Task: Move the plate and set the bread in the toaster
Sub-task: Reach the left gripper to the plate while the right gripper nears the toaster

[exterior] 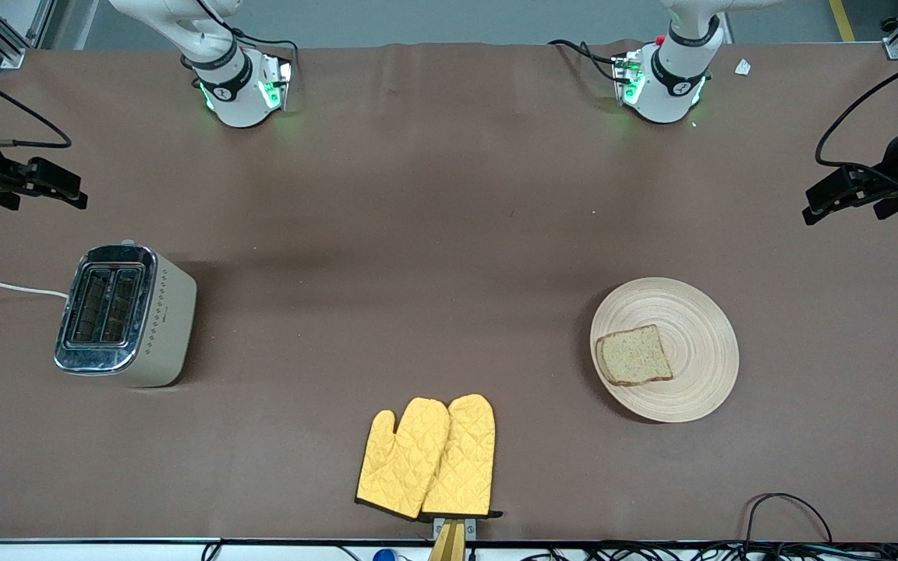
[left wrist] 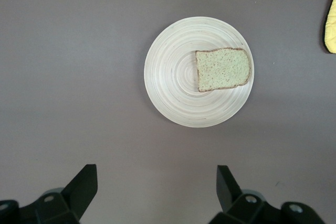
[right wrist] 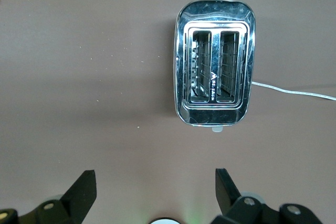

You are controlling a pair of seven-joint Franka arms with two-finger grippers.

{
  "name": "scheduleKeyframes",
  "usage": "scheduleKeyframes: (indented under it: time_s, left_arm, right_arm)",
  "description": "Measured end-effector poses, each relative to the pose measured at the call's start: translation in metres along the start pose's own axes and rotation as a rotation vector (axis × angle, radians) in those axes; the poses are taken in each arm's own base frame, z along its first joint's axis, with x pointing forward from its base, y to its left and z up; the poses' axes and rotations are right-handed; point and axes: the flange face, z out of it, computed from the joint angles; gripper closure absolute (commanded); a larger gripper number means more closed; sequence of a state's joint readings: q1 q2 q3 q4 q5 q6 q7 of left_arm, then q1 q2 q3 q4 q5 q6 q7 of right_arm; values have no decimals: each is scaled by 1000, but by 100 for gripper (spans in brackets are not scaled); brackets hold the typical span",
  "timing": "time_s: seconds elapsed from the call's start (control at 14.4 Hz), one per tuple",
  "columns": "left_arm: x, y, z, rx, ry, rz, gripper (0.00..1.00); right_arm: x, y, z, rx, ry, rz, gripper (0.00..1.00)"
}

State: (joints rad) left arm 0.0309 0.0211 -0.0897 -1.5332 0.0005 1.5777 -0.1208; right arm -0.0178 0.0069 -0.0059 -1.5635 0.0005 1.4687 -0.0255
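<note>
1. A round, flat, light wooden plate (exterior: 664, 350) with concentric ring grooves lies on the brown surface (exterior: 418, 234) toward the left arm's end.
2. A squarish slice of pale cream, lightly speckled bread (exterior: 634, 356) with a darker crust lies flat on the plate, off-centre, on the part of the plate toward the right arm's end.
3. A beige two-slot toaster (exterior: 125, 315) with a shiny chrome top stands upright on the surface toward the right arm's end, well apart from the plate. Both slots show only their wire racks.
4. A white power cord (exterior: 5, 287) runs from the toaster off the right arm's end of the surface.
5. A pair of yellow quilted oven mitts (exterior: 427, 457) lies flat between toaster and plate, nearer to the front camera than both, one mitt overlapping the other.
6. The left gripper (left wrist: 156, 187) hangs in the air at the left arm's end of the surface, its two black fingers (left wrist: 81, 187) spread wide apart and holding nothing; in the left wrist view the plate and bread lie below it.
7. The right gripper (right wrist: 155, 190) hangs at the right arm's end of the surface, its fingers (right wrist: 79, 192) likewise spread wide and holding nothing; in the right wrist view the toaster lies below it.
</note>
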Motion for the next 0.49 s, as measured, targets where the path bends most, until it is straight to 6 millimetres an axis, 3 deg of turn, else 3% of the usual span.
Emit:
scheduleKeyframes:
  time_s: [0.49]
  left_arm:
    - [3, -7, 3, -1, -4, -12, 0]
  right_arm:
    - [0, 0, 0, 0, 0, -3, 0]
